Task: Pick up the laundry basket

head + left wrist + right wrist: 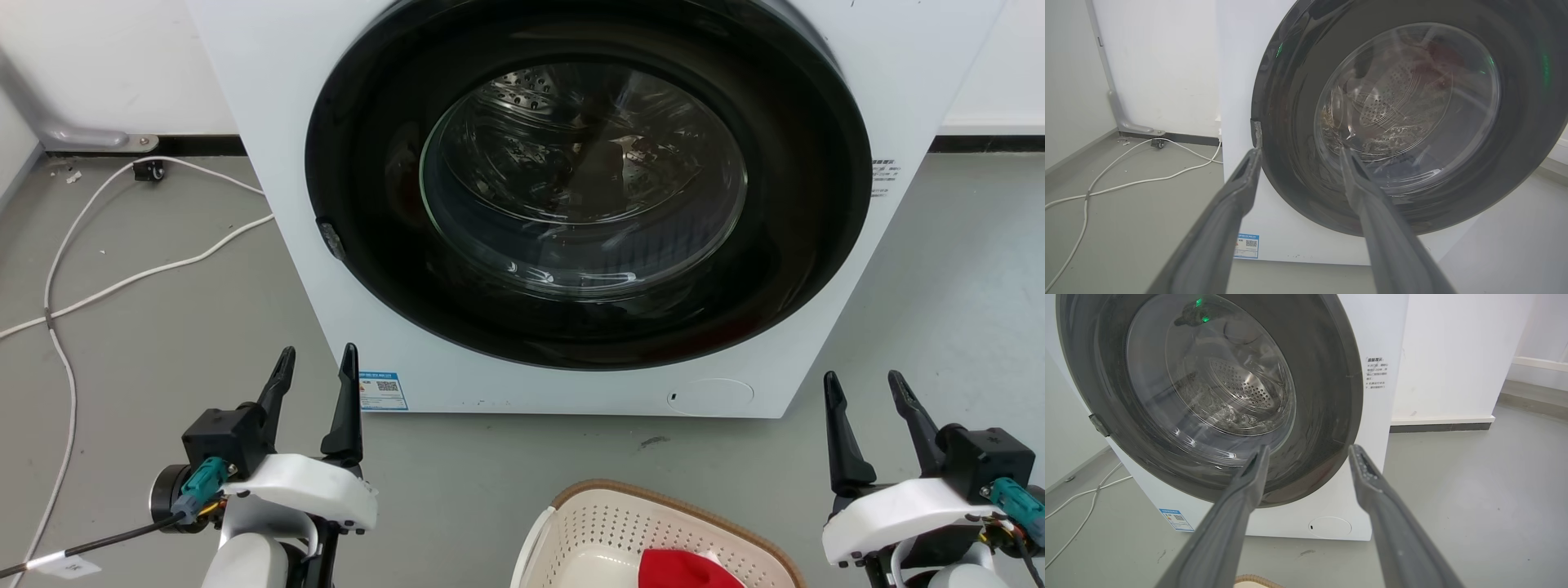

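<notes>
The laundry basket [604, 523], cream-white with perforated sides and a brown woven-look rim, stands on the floor at the bottom centre of the head view, cut off by the frame edge. A red cloth [690, 569] lies inside it. A sliver of the brown rim [1255, 580] shows at the bottom of the right wrist view. My left gripper [317, 363] is open, well to the left of the basket and empty. My right gripper [864, 388] is open too, to the right of the basket, holding nothing. Both point at the washer.
A white front-loading washing machine [245, 82] with a shut dark round glass door [588, 188] stands just beyond the basket. White cables [122, 282] trail over the grey floor at the left. A white wall with a dark skirting runs behind.
</notes>
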`<state>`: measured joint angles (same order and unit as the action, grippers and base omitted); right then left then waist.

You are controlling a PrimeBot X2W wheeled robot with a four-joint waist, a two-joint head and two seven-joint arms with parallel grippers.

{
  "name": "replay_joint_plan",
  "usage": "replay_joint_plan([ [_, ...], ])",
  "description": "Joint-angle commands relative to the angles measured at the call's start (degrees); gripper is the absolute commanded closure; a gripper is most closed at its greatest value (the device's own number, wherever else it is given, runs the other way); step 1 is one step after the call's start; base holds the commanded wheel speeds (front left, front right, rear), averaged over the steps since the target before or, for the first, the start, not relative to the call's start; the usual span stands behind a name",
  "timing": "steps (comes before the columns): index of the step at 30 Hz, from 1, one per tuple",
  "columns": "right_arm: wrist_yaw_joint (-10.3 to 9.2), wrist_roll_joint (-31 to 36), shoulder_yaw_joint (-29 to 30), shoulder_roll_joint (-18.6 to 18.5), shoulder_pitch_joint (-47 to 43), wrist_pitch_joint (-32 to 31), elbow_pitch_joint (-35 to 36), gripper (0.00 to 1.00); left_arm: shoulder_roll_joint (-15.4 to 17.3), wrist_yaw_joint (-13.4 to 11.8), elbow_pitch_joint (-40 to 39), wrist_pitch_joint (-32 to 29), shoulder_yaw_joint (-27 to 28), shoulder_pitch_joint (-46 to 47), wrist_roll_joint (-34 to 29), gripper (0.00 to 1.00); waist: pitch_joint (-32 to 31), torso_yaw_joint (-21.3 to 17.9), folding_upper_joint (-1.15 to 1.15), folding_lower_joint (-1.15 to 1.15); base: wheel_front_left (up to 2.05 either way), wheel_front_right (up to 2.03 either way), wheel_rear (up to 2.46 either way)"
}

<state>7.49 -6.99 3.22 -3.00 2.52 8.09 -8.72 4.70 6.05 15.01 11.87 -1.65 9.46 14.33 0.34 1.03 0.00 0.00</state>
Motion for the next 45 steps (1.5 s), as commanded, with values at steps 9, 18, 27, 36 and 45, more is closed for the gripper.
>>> replay_joint_plan([
  [9, -0.01, 4.95, 0.21, 0.16, -0.02, 1.51, -0.53, 0.0, 0.04, -0.28, 0.65, 1.66, 0.03, 0.98, -5.18, 0.0, 0.01, 0.03, 0.0, 0.0, 0.0, 0.0, 0.0],
  [18, -0.01, 7.48, 0.02, 0.19, 0.12, 2.51, -1.41, 0.0, -0.07, -0.33, 1.13, 2.56, 0.05, 1.27, -8.88, 0.0, 0.04, 0.09, 0.0, 0.0, 0.0, 0.0, 0.0],
  [27, -0.01, 10.12, 0.14, 0.23, 0.06, 3.47, -1.92, 0.0, -0.39, 0.07, 1.39, 3.48, 0.29, 1.34, -11.34, 0.0, 0.14, 0.19, 0.0, 0.0, 0.0, 0.0, 0.0],
  [36, -0.01, 8.46, 0.24, 0.23, 0.34, 3.66, -2.85, 0.0, -0.67, 0.43, 1.92, 3.41, 0.54, 1.26, -10.58, 0.0, 0.23, 0.33, 0.0, 0.0, 0.0, 0.0, 0.0],
  [45, -0.01, 8.22, 0.29, 0.23, 0.56, 3.75, -3.22, 0.0, -0.82, 0.65, 2.02, 3.41, 0.69, 1.14, -10.68, 0.0, 0.45, 0.29, 0.0, 0.0, 0.0, 0.0, 0.0],
])
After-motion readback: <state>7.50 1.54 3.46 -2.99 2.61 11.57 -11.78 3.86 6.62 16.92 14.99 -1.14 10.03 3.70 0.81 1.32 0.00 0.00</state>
